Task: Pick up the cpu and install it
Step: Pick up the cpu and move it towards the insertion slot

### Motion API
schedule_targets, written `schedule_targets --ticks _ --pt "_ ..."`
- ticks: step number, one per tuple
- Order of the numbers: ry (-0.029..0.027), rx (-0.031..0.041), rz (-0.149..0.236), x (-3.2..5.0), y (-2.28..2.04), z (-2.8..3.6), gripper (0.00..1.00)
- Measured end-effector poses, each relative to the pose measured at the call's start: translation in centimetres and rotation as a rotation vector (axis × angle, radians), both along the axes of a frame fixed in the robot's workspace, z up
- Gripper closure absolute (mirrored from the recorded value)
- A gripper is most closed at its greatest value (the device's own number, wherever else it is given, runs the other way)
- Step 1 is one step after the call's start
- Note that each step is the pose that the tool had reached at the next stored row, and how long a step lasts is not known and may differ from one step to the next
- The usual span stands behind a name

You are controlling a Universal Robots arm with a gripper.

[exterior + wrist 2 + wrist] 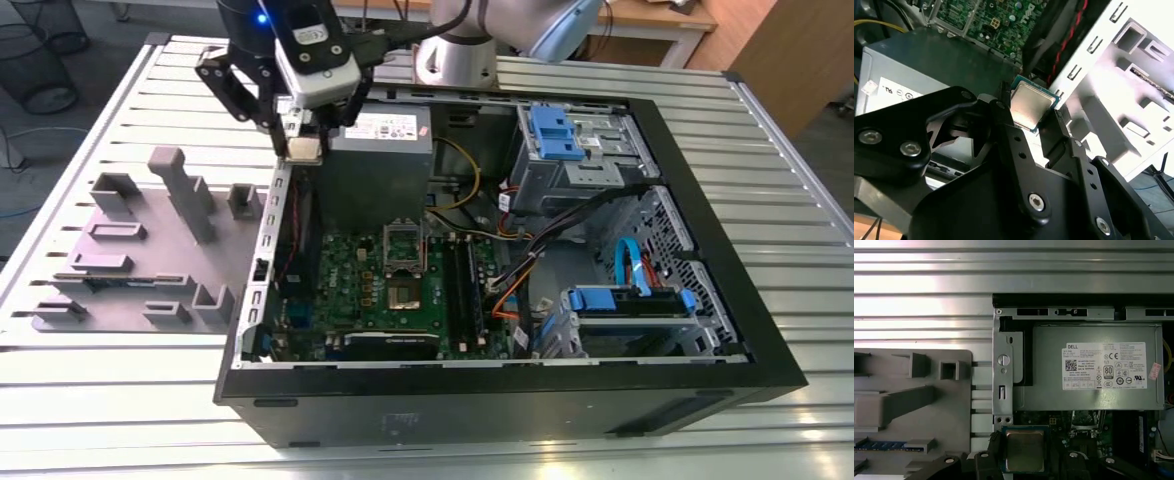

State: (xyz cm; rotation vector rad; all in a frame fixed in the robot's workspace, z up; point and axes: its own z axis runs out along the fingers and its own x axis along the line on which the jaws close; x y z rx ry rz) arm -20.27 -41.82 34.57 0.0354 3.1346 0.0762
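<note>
Held cpu (1031, 105) — over the case (507, 388) wall
Fingers (1004, 116) clamp its edges, beside the power supply (1044, 385) with its white label (1104, 367).

Smooth silvery metal is noted on the cpu (1030, 106) top, matt grey plastic on the fixture blocks (184, 200).

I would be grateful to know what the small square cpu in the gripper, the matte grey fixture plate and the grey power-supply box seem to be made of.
Small square cpu: silvery metal lid with a soft sheen, on a blue-green board edge. Grey fixture plate: evenly matte, no glints, probably plastic. Grey power-supply box: likely dull sheet metal, given its flat panels and sharp edges.
</note>
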Motion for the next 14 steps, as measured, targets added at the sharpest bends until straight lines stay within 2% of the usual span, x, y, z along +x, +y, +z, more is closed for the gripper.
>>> schedule_targets --ticks 14 --pt "0.0000 -0.0001 0.000 3.69 0.01 -0.07 0.53"
